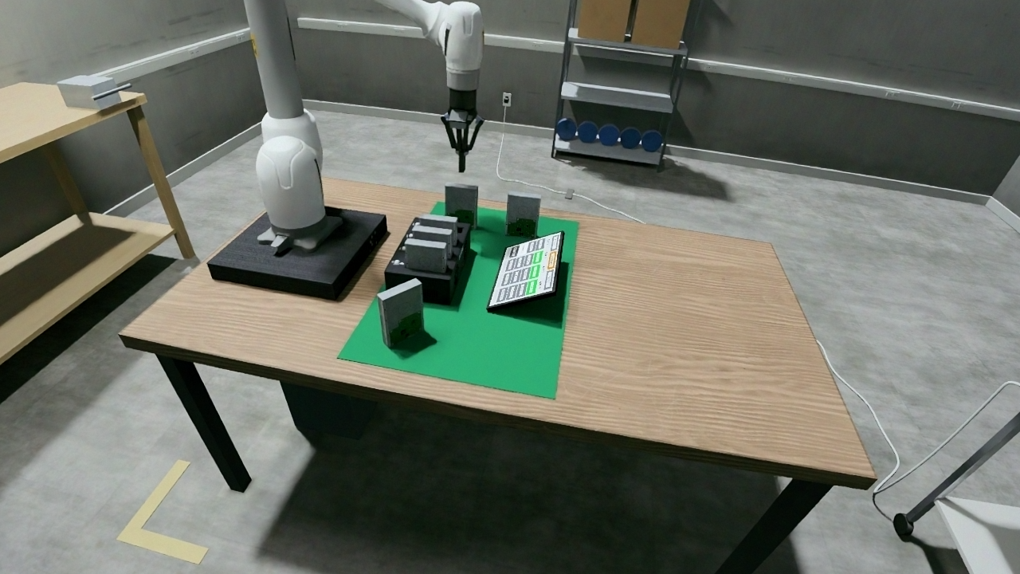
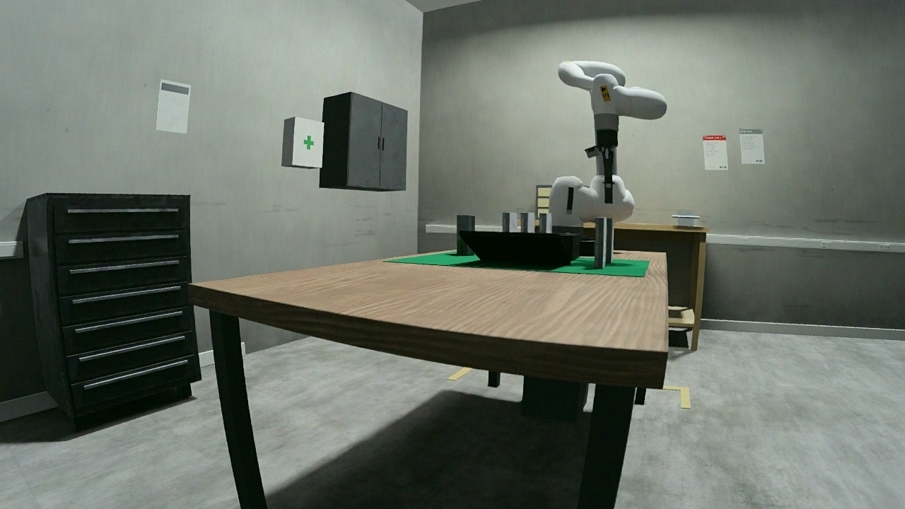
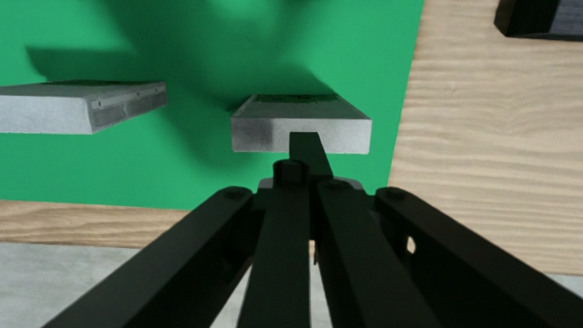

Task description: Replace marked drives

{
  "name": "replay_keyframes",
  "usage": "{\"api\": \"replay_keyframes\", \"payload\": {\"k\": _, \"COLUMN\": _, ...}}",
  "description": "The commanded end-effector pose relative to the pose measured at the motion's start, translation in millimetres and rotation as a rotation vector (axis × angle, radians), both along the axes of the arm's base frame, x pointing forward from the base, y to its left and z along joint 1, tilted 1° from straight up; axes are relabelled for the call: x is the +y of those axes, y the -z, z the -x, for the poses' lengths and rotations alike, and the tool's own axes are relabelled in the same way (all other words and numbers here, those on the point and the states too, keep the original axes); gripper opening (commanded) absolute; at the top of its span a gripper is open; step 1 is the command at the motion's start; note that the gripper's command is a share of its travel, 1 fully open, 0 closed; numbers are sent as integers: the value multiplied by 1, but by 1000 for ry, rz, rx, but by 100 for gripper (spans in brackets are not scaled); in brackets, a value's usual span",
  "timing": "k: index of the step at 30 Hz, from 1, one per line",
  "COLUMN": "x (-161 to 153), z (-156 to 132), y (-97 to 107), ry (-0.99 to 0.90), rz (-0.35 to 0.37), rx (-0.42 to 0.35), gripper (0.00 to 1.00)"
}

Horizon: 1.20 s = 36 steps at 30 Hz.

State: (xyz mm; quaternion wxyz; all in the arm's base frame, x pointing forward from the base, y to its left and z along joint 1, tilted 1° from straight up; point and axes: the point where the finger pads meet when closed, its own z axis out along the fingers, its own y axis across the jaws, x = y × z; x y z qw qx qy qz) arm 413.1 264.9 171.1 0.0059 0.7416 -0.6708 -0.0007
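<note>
Wrist view: my end effector (image 1: pixel 461 170) (image 2: pixel 608 201) (image 3: pixel 302 155) is hovering fully closed, gripping nothing, above the twelve o'clock drive (image 1: pixel 461 205) (image 3: pixel 301 130) standing on the green mat (image 1: pixel 492 342) (image 2: pixel 421 259) (image 3: pixel 200 182). I'm judging its casing rigid, perhaps slippery; I'd be pinching its narrow sides, high up.

Observed mottled grey walls (image 1: pixel 856 42) (image 2: pixel 506 75) meeting at a corner, above a stained grey concrete floor (image 1: pixel 891 285) (image 2: pixel 348 392) (image 3: pixel 68 273). Noted a metal shelving unit (image 1: pixel 617 97) with cardboard boxes (image 1: pixel 659 21) on top and blue discs (image 1: pixel 608 134) on the lowest shelf. Found a wooden workbench (image 1: pixel 56 117) (image 2: pixel 670 229) standing apart from the wood-grain tabletop (image 1: pixel 677 320) (image 2: pixel 442 303) (image 3: pixel 478 159). Recorded a black drawer cabinet (image 2: pixel 126 253) on the floor, plus a wall-mounted first-aid box (image 2: pixel 303 142) just beside a dark two-door wall cabinet (image 2: pixel 367 142). Sighted yellow corner tape (image 1: pixel 160 546) (image 2: pixel 685 397) on the floor, with broad, dark shadow beneath the tabletop.
</note>
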Motion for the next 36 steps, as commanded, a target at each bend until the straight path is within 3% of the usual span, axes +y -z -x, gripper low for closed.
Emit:
{"api": "replay_keyframes", "payload": {"k": 1, "x": -12, "z": -8, "y": -1, "ry": -21, "rz": -1, "rx": 0, "gripper": 10}}
{"api": "replay_keyframes", "payload": {"k": 4, "x": -40, "z": -26, "y": -1, "ry": -72, "rz": -2, "rx": 0, "gripper": 10}}
{"api": "replay_keyframes", "payload": {"k": 10, "x": -127, "z": -61, "y": -1, "ry": -258, "rz": -4, "rx": 0, "gripper": 10}}
{"api": "replay_keyframes", "payload": {"k": 12, "x": -127, "z": -61, "y": -1, "ry": -258, "rz": -4, "rx": 0, "gripper": 10}}
{"api": "replay_keyframes", "payload": {"k": 13, "x": -164, "z": -72, "y": -2, "ry": -298, "rz": -4, "rx": 0, "gripper": 10}}
{"api": "replay_keyframes", "payload": {"k": 25, "x": -313, "z": -62, "y": -2, "ry": -748, "rz": -7, "rx": 4, "gripper": 10}}
{"api": "replay_keyframes", "payload": {"k": 27, "x": -337, "z": -57, "y": -3, "ry": -792, "rz": -8, "rx": 5, "gripper": 10}}
{"api": "replay_keyframes", "payload": {"k": 29, "x": -337, "z": -57, "y": -3, "ry": -792, "rz": -8, "rx": 5, "gripper": 10}}
{"api": "replay_keyframes", "payload": {"k": 30, "x": -374, "z": -50, "y": -3, "ry": -809, "rz": -8, "rx": 5, "gripper": 10}}
{"api": "replay_keyframes", "payload": {"k": 36, "x": -445, "z": -34, "y": -3, "ry": -848, "rz": -8, "rx": 6, "gripper": 10}}
